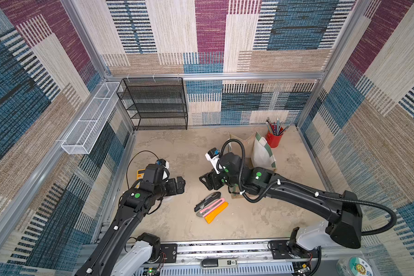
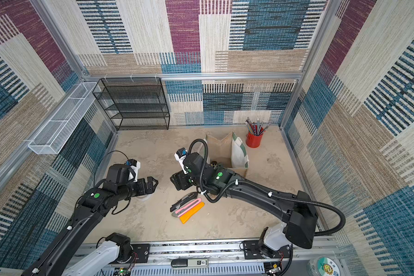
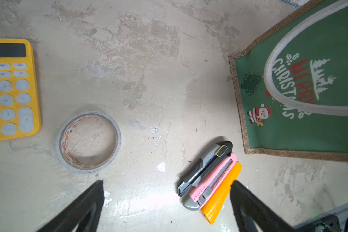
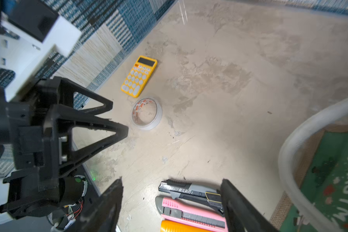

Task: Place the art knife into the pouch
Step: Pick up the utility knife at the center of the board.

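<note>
Three cutters are lying side by side at the centre of both top views: a grey-black art knife (image 1: pixel 207 201), a pink one (image 1: pixel 212 206) and an orange one (image 1: pixel 216 212), each touching the next. I'm judging this as the reach step, nothing lifted yet. My right gripper (image 4: pixel 172 202) is on its way to them, still well above the table, fingers (image 4: pixel 239 206) apart and empty, straddling the grey-black knife's end in the right wrist view. My left gripper (image 3: pixel 167 200) is waiting wide and empty, nearer the tape roll (image 3: pixel 87 141) and yellow calculator (image 3: pixel 11 90).

Next I'm needing to pick one knife cleanly out of a tight row; the neighbours could drag along. Then it's going to the pouch (image 2: pixel 227 153), standing upper right of centre, mouth open, its white loop handle (image 4: pixel 301 152) drooping where it could snag. Behind it, a red pencil cup (image 2: pixel 254 139).
</note>
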